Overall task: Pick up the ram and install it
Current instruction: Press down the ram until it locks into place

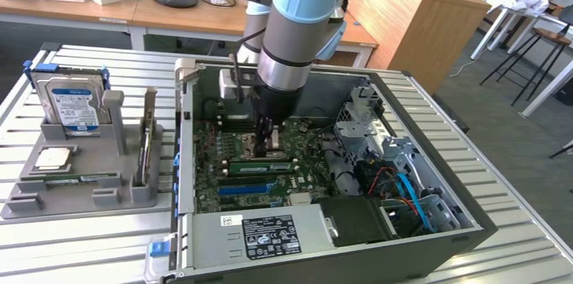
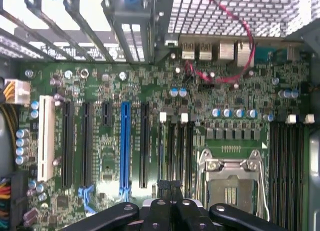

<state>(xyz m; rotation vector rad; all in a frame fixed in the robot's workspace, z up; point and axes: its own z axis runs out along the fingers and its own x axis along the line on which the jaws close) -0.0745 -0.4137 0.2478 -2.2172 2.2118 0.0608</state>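
Observation:
The ram [image 1: 259, 166] is a green stick with a white sticker. It stands on edge in a slot of the motherboard [image 1: 309, 133], inside the open computer case. My gripper [image 1: 266, 151] reaches down into the case, and its shut tips are just above and behind the stick's top edge. I cannot tell whether they touch it. In the wrist view the shut dark fingertips [image 2: 170, 185] hang over the dark memory slots [image 2: 179, 146], beside the empty processor socket [image 2: 230, 186]. From above, the stick does not stand out from the slots.
A grey tray [image 1: 80, 197] at the exterior view's left holds a silver hard drive [image 1: 74, 106], an upright card [image 1: 143, 143], a square chip [image 1: 52, 158] and a thin green strip [image 1: 85, 178]. The case walls, drive cage [image 1: 367, 123] and power supply [image 1: 268, 233] hem in the board.

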